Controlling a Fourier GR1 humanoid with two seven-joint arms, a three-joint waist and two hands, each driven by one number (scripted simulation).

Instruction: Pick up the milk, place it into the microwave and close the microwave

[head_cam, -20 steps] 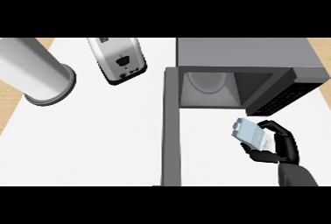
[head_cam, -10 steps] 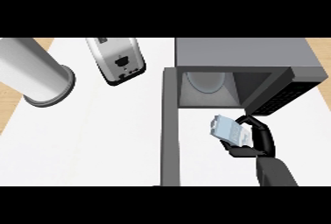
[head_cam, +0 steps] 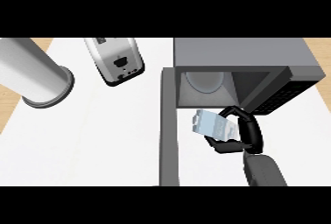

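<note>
**Carrying the milk through the microwave's mouth**

My right hand has its fingers curled round the milk, thumb underneath, so the carton is pinched between them and held off the bench. The carton lies tilted, its pale face up, just in front of the microwave opening and slightly left of my palm. The open door stands beside my fingers on the left, close to the carton's edge; the round turntable waits beyond my fingertips, inside.

To do this well, I judge I should push straight ahead, keep the carton clear of the door, level it upright before letting it down on the turntable, and only then uncurl. My left hand is out of view.
</note>
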